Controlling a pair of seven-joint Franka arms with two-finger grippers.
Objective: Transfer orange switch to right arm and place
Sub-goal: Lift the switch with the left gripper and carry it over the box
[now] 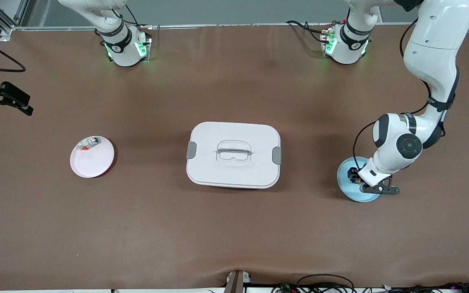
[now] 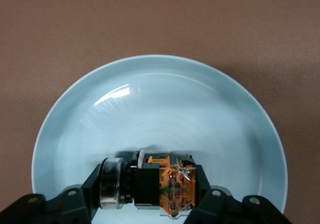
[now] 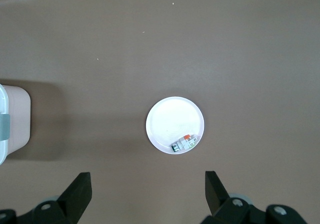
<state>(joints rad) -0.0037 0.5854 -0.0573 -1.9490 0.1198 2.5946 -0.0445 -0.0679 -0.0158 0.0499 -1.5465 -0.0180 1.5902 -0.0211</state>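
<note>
The orange switch (image 2: 162,184), a small black block with an orange-tan part and a silvery cap, lies on the light blue plate (image 2: 160,94) near the left arm's end of the table. My left gripper (image 2: 150,190) is down on that plate with a finger against each end of the switch, shut on it. In the front view the left gripper (image 1: 358,176) and the switch (image 1: 355,175) show over the blue plate (image 1: 345,181). My right gripper (image 3: 147,191) is open and empty, high over the table; it is at the left edge of the front view.
A pale pink plate (image 1: 94,160) near the right arm's end holds a small silvery-white piece with an orange-red speck (image 1: 90,143); both show in the right wrist view (image 3: 170,119). A white lidded box (image 1: 233,154) with grey clips stands mid-table.
</note>
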